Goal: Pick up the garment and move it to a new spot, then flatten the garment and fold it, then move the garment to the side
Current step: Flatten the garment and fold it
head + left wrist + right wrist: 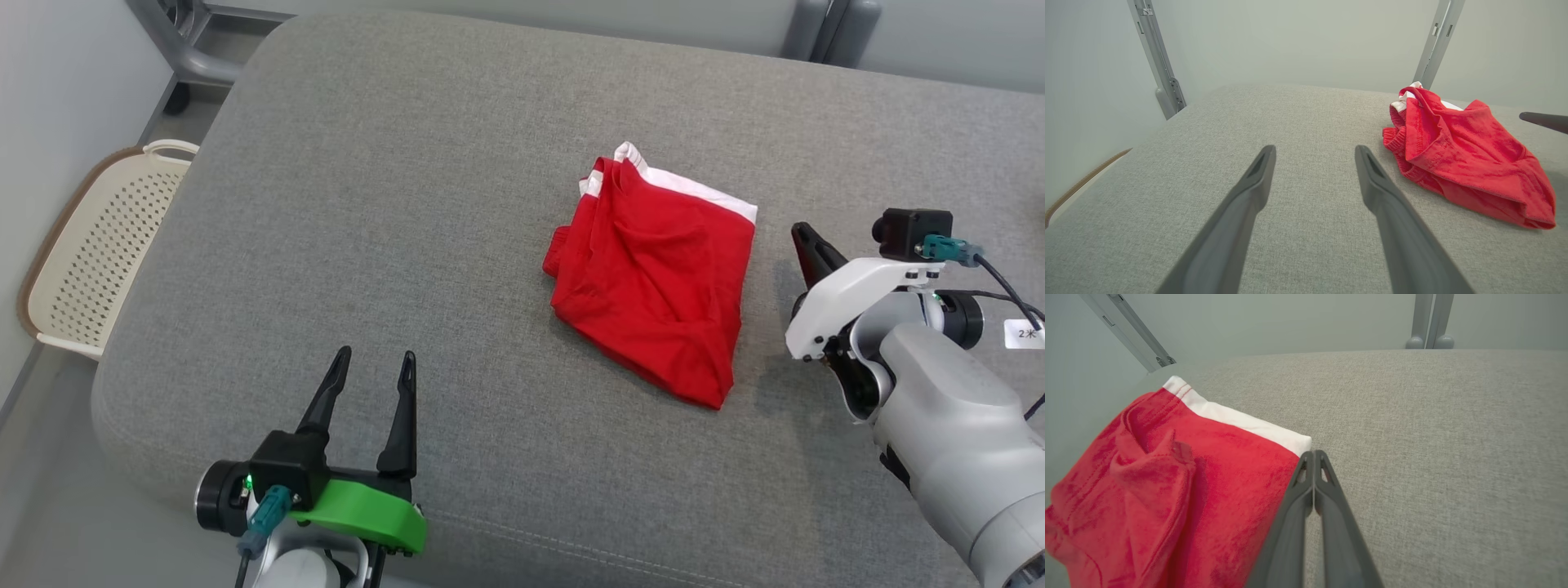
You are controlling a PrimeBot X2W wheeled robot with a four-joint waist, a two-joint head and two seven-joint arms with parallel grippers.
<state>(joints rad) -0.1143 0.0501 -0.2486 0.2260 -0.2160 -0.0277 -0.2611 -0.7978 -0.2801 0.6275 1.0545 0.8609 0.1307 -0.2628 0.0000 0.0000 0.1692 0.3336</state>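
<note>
left fingers (325, 402): spread wide with nothing between them, pointing over bare cushion (408, 204). The left gripper (376, 354) sits nearest the camera and well left of the garment (653, 269), apparently parked clear of the cloth.
right fingers (1296, 506): pressed together along their length with no cloth caught between them. A closed pair makes a narrow blade, which suits nudging an edge or sliding under it rather than pinching.
right gripper (800, 230): just right of the garment, with its tip level with the garment's far right corner. In the right wrist view the tip meets that corner, but whether it touches cannot be told. It stands where a leftward push could begin.
garment: red, folded into a rough rectangle on the cushion, with some wrinkles and a rolled hem on its left side. Neither gripper holds it. The fold looks done, so the move to the side is probably what remains. A push on one corner might turn or open the stack instead of shifting it whole.
white band (694, 188): runs along the garment's far edge and ends at the corner by the right gripper.
basket (98, 245): pale and perforated, off the cushion, far left of the garment.
frame (192, 57): grey posts beyond the garment, past the cushion's far edge.
</note>
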